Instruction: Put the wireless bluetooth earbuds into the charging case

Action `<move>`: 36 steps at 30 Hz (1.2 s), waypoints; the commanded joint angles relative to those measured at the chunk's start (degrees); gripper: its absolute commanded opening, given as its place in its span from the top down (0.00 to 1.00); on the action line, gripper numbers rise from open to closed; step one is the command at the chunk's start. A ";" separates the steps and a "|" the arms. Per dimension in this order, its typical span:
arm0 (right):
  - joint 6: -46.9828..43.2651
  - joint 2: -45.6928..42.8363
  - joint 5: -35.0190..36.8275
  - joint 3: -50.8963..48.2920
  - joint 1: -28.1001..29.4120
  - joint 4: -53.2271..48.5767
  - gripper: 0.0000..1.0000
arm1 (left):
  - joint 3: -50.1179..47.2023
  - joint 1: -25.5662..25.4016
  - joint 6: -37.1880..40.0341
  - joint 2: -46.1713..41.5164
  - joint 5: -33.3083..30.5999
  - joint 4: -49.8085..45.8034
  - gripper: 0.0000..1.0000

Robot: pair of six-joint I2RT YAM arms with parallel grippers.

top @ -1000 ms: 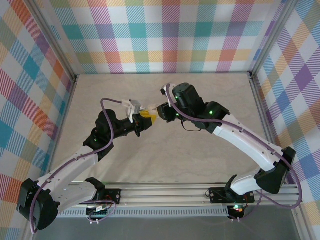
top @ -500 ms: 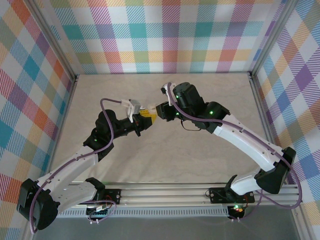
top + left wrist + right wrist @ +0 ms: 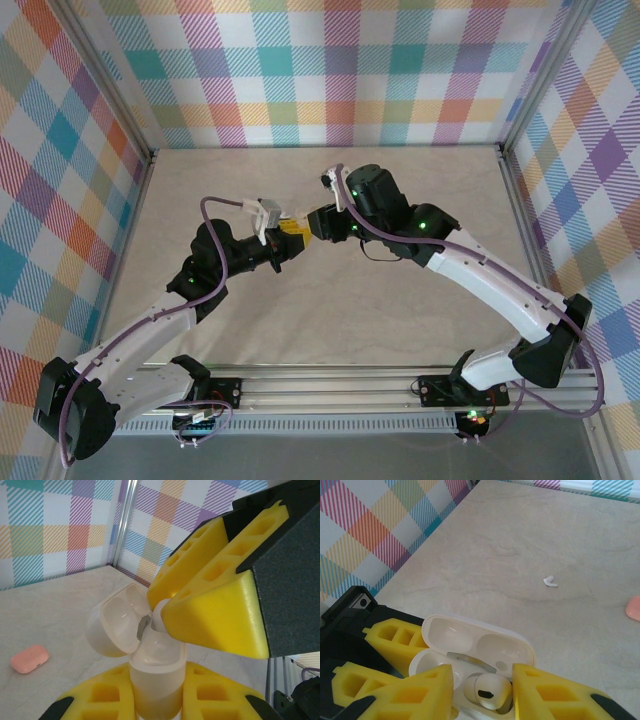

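Right gripper (image 3: 482,674) had just spread its fingers clear of the white earbud (image 3: 487,691), leaving it seated in the open white charging case (image 3: 475,645) clamped by the left gripper (image 3: 157,696); first insertion looked done, while another white earbud (image 3: 549,582) lay on the table (image 3: 520,535).

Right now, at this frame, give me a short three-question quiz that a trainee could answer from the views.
1. True or false: the white charging case has its lid shut.
2. What sits in it, between the right end effector's fingers?
3. The case is gripped by: A. left end effector; B. right end effector; C. neither.
Key: 1 false; 2 a white earbud; 3 A.
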 commanded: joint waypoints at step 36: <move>6.55 -2.15 -16.74 3.46 -2.44 0.50 0.55 | 0.47 -0.77 0.93 -3.35 -0.19 5.24 1.00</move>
